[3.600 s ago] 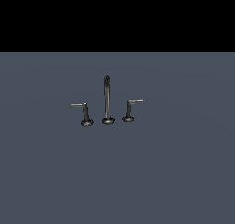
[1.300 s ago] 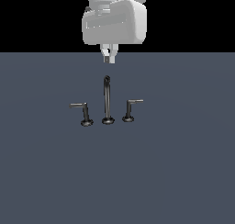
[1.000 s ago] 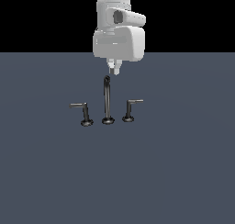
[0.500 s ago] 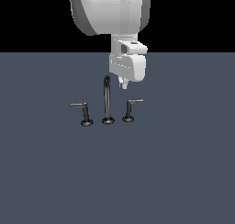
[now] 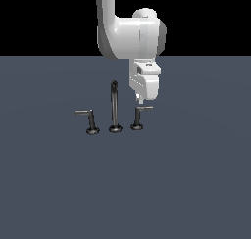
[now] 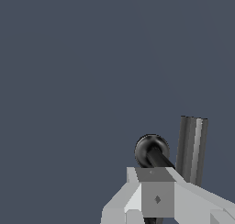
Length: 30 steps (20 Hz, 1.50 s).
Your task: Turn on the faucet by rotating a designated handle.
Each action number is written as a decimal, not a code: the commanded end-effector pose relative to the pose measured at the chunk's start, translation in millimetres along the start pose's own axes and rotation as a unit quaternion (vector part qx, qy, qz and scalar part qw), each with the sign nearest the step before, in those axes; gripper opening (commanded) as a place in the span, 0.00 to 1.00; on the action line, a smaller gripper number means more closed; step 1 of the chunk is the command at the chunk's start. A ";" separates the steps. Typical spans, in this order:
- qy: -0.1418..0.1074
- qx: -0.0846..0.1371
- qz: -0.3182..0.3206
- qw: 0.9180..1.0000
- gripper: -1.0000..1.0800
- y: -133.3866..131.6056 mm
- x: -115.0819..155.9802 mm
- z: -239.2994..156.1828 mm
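Observation:
The faucet stands on the dark floor: a tall thin spout (image 5: 114, 106) between two short L-shaped handles. The designated handle (image 5: 138, 116), with the shorter paler lever, is on the exterior view's right of the spout. The twin handle (image 5: 88, 119) with the longer lever is on the left. My gripper (image 5: 141, 102) hangs just above the designated handle's lever, with its fingers together and nothing held. In the wrist view the gripper (image 6: 156, 198) sits over the handle's round base (image 6: 151, 148), and the pale lever bar (image 6: 193, 147) runs beside it.
The white arm (image 5: 130, 37) comes down from above, behind the faucet. The flat dark blue-grey floor (image 5: 186, 184) spreads all around the three pieces.
The arm came into view from above, then swung from over the spout to the exterior view's right and lowered. The gripper now sits just above the designated handle's lever. The faucet has not moved.

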<state>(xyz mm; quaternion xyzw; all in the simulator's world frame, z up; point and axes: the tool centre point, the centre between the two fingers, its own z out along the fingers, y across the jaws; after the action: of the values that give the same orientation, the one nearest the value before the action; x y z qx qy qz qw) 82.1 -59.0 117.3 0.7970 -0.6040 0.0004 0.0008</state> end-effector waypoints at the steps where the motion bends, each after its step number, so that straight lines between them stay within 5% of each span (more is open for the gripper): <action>1: 0.000 0.000 0.016 1.000 0.00 -4.6 8.4 8.2; 14: -0.001 0.000 0.037 0.999 0.00 -9.9 20.6 19.5; 26: -0.001 0.000 0.038 0.999 0.00 30.3 36.5 19.4; 30: -0.001 0.005 0.033 0.999 0.00 26.0 28.3 19.3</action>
<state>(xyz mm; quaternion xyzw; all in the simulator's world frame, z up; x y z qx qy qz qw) 69.4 -92.9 98.0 0.7770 -0.6294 0.0046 -0.0052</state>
